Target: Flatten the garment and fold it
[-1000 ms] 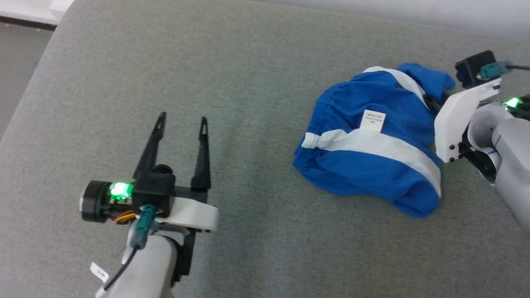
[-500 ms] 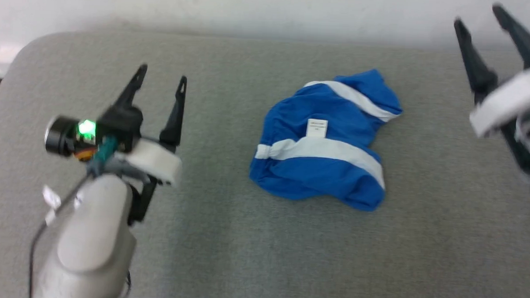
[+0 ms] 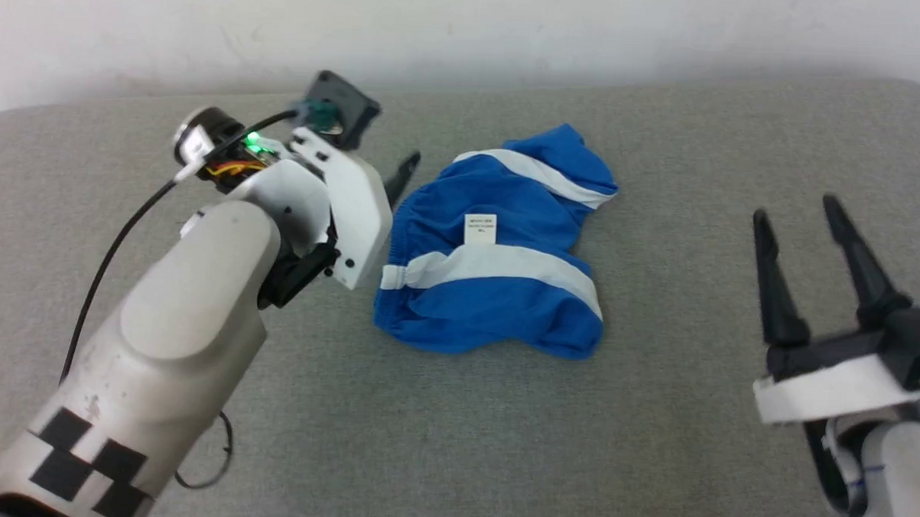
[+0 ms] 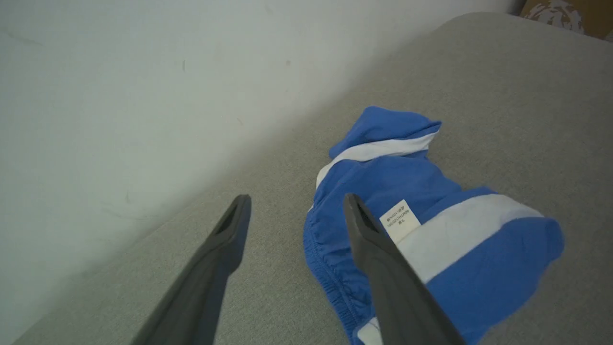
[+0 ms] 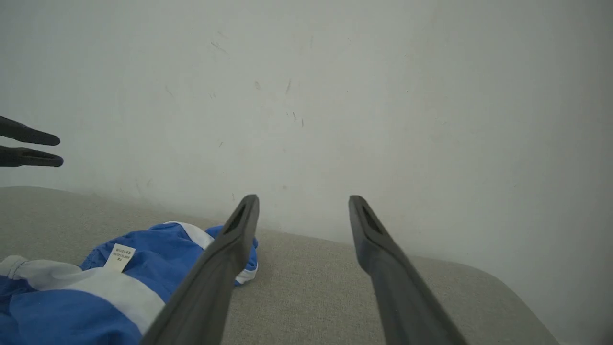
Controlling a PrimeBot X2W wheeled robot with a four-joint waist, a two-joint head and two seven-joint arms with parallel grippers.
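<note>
The blue shorts [image 3: 505, 291] lie bunched in the middle of the grey surface [image 3: 652, 449], tag [image 3: 480, 229] up, not yet flattened. The left gripper [image 4: 297, 201] hovers with fingers spread at the gathered waistband [image 4: 318, 254], probably to pinch that edge. The right gripper [image 3: 794, 213], fingers released and empty, waits well apart on the other side.

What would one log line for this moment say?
blue shorts: crumpled on grey fabric surface | left gripper: open, beside waistband | right gripper: open, apart from shorts
</note>
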